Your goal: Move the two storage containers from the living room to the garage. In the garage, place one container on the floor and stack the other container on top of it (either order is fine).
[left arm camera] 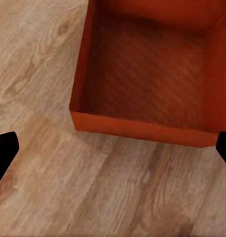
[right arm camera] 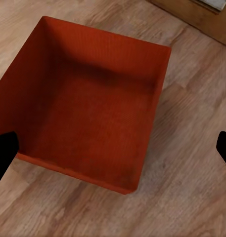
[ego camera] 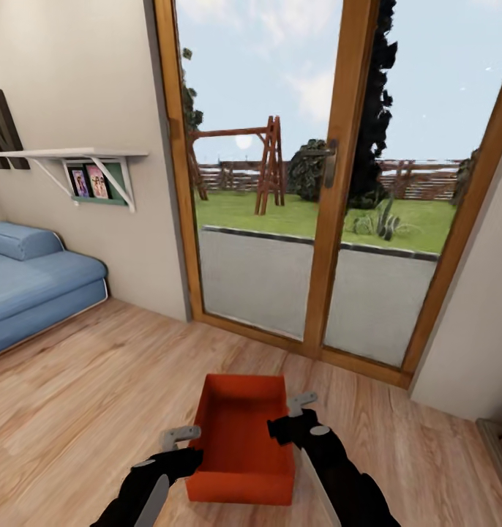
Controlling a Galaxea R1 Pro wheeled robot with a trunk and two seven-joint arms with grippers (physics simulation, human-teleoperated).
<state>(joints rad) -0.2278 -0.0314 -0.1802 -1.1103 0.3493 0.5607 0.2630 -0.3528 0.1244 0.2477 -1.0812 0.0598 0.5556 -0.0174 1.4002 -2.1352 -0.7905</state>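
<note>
Standing against the left wall of the living room, a blue sofa (ego camera: 31,289) sits on the light wood plank floor (ego camera: 97,380), and above it a white shelf (ego camera: 68,155) carries a few small pictures. Further right, wood-framed glass doors (ego camera: 331,219) look out on a lawn with a wooden swing frame (ego camera: 269,165) and a fence.

Near the lower edge of the head view, one orange-red storage container (ego camera: 240,446) rests flat on the planks, open side up and with nothing inside. The left gripper (ego camera: 179,438) is just beside the container's left wall, one grey finger lying close along the rim; whether it touches is unclear. The right gripper (ego camera: 298,410) is at the right wall, its grey finger just beside the rim at the far right corner.

Each wrist view looks down on the container (left arm camera: 147,74) (right arm camera: 88,113) with the dark fingertips at opposite edges of the picture, so both sets of jaws stand wide apart and clamp nothing.
</note>
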